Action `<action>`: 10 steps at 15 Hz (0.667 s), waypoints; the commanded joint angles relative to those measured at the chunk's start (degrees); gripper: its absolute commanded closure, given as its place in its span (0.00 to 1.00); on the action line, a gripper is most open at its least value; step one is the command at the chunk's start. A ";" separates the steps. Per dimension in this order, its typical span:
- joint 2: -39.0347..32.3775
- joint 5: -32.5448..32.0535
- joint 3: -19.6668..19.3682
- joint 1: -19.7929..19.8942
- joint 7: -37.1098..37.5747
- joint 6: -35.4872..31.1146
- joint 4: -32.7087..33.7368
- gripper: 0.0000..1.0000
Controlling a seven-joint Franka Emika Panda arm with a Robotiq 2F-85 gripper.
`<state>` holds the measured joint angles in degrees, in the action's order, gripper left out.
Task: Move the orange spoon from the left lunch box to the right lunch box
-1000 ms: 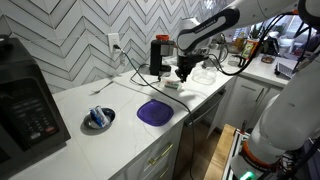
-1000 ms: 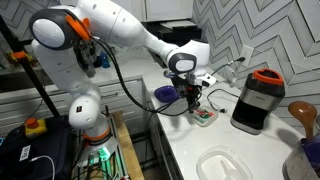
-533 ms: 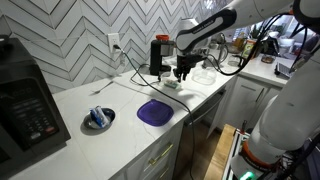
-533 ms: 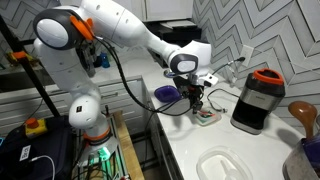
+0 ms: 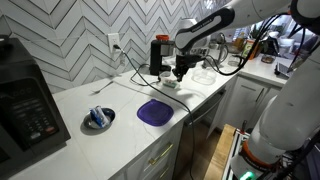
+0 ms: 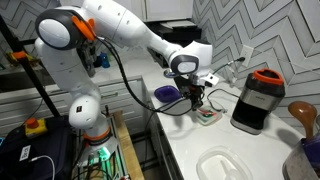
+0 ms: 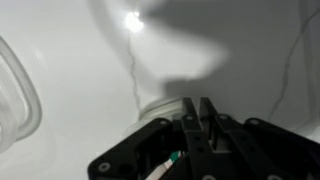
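My gripper (image 5: 181,72) hangs just above a small white container (image 5: 170,84) near the counter's front edge; it shows in both exterior views (image 6: 194,102). In the wrist view the fingers (image 7: 187,108) are nearly closed, and I see nothing between the tips. The white container (image 7: 160,105) lies right under them. A thin pale stick with a green tip (image 7: 170,160) shows below the gripper body. The container (image 6: 205,118) holds small green and red items. I cannot make out an orange spoon in any view. A purple dish (image 5: 154,112) lies on the counter beside it.
A black appliance (image 5: 160,55) stands at the wall behind the gripper. A dark bowl (image 5: 98,119) and a black microwave (image 5: 25,105) sit further along the counter. A clear container (image 5: 205,75) and a white lid (image 6: 222,165) lie on the gripper's other side.
The gripper has shifted slightly sideways over the small container. The container has moved a little too.
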<state>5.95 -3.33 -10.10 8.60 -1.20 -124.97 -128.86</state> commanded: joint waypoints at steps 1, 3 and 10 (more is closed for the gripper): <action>-0.35 2.09 -0.12 0.22 -2.40 -0.95 0.14 0.99; 1.82 1.88 -0.07 0.27 -2.59 0.94 0.75 1.00; 14.92 1.76 -1.74 1.02 -7.08 13.00 5.03 1.00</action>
<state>15.33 -2.89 -10.82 9.20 -5.17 -116.37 -123.56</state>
